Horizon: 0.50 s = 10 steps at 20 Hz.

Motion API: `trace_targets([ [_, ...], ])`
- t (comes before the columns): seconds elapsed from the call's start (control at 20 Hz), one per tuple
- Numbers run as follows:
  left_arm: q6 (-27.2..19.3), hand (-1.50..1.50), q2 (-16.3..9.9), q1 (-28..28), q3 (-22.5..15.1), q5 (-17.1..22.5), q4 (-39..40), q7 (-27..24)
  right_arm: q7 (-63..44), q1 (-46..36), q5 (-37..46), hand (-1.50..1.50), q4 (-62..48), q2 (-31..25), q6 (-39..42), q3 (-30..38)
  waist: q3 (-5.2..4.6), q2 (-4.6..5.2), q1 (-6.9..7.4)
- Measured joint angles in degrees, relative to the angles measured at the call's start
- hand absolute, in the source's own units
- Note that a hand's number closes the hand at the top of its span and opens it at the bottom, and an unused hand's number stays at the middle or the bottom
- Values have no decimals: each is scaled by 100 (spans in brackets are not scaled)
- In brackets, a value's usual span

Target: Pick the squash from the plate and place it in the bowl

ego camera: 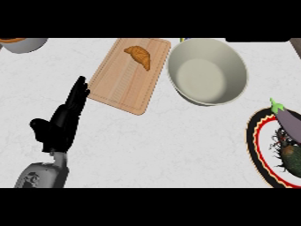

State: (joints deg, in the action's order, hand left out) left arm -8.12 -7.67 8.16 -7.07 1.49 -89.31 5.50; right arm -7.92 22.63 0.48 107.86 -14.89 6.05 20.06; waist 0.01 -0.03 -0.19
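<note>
Squash, dark green and round, lay on the black-and-red patterned plate at my view's lower right, beside a purple eggplant. I saw the black left hand well apart from it across the white counter, fingers straight and empty. The pale round bowl sat beside a wooden cutting board.

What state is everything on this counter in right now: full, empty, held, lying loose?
Squash: lying on the plate, unheld.
Eggplant: on the same plate, overhanging its rim.
Plate: carrying both.
Bowl: empty.
Board: holding a croissant.
Left hand: open, empty.
</note>
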Motion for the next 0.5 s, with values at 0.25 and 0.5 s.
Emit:
trace_targets([
  [0.25,87,0,67,-96,68,-79,-74,-33,423,-256,293,-150,-603,224,32,31,0,0,6],
  [0.5,46,0,213,-200,-9,-221,-85,-81,555,-438,819,-150,-1067,227,-170,52,0,1,16],
])
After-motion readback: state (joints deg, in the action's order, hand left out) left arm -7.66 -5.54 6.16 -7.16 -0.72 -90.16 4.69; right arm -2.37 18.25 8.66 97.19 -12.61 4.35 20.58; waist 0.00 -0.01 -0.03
